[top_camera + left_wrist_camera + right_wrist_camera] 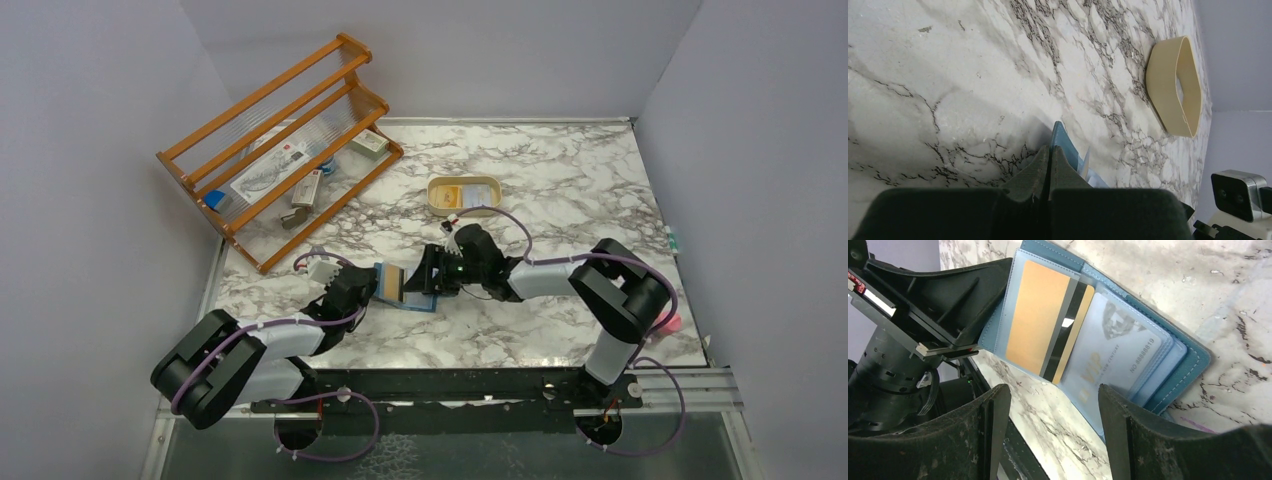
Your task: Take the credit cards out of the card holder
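The teal-blue card holder (1193,357) lies open on the marble between my two grippers, and also shows in the top view (422,301). Its clear slots hold a yellow card with a dark stripe (1068,325) and a pale blue-white card (1113,350). My left gripper (1049,150) is shut on the holder's left flap (1060,134) and holds that flap raised. My right gripper (1053,400) is open and empty, its fingers just in front of the cards' near edges and apart from them.
A cream rounded tray (465,181) stands beyond the holder and shows in the left wrist view (1168,85). An orange wooden rack (280,150) with packets stands at the back left. A small pink object (670,322) lies by the right arm's elbow.
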